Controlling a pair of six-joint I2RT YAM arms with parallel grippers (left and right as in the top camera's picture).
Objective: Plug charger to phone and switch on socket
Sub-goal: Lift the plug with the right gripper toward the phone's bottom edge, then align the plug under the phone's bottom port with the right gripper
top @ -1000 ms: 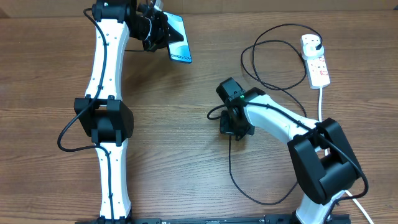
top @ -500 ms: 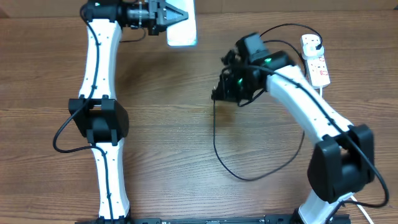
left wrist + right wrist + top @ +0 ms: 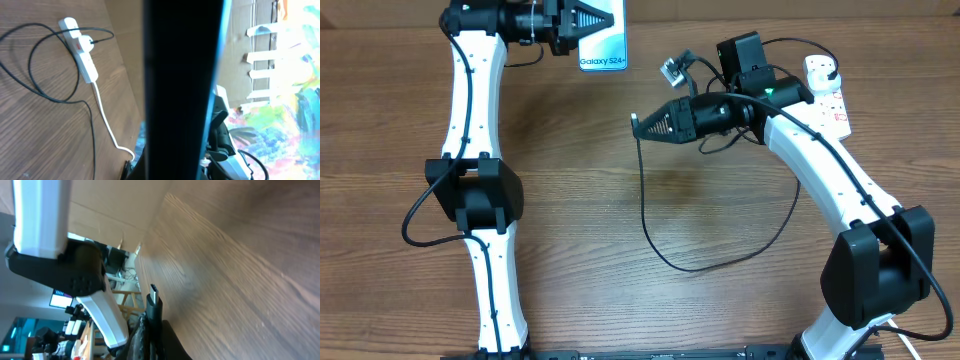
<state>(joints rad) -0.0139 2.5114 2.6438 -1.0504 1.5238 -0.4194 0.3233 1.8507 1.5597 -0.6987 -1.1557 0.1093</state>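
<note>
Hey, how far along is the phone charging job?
Done: the charger is plugged into the socket. In hand: left end effector grips the phone, right end effector grips the connector end, apart from the phone. Left: insert the connector, switch the socket on.

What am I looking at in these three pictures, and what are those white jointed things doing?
They are two robot arms at a wooden table. One picture looks down from above; the other two come from cameras on each wrist. The left tool holds a phone up off the table, screen lit. The right tool grips the connector end of a thin black charger cable, which trails down to the table. The cable's other end is plugged into a white power strip lying at the far right.
</note>
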